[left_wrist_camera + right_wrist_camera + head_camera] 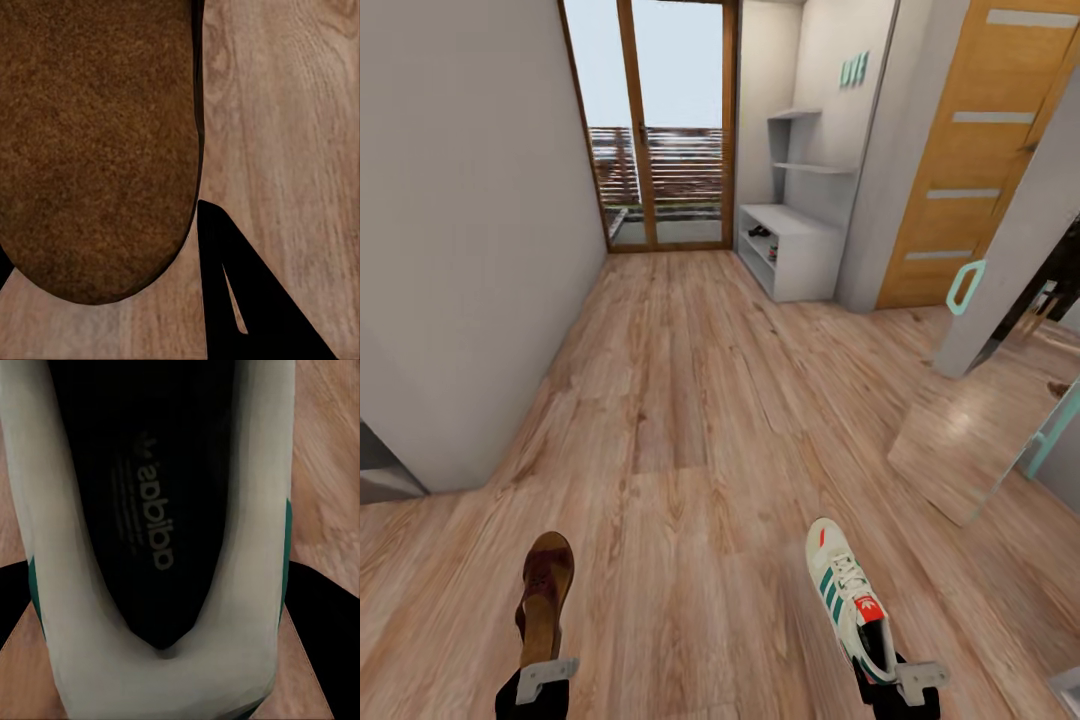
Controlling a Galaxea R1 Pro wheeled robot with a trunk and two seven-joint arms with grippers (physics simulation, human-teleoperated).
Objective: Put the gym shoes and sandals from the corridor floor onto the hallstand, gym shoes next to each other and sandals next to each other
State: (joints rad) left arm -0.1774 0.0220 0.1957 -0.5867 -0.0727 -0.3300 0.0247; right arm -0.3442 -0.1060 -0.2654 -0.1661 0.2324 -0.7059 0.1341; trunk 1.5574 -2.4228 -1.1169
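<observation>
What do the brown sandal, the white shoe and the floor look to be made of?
The sandal looks like matte brown leather or suede, with a grainy sole. The gym shoe seems smooth white leather or synthetic with green stripes. The corridor floor looks like lightly glossy wood-grain planks, perhaps laminate.

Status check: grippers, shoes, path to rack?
Left gripper holds sandal. Right gripper holds gym shoe. Rack far ahead, floor between.

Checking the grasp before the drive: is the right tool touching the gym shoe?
Touching. In the head view the right tool clamps the gym shoe at its heel; the right wrist view shows dark fingers flanking it.
</observation>
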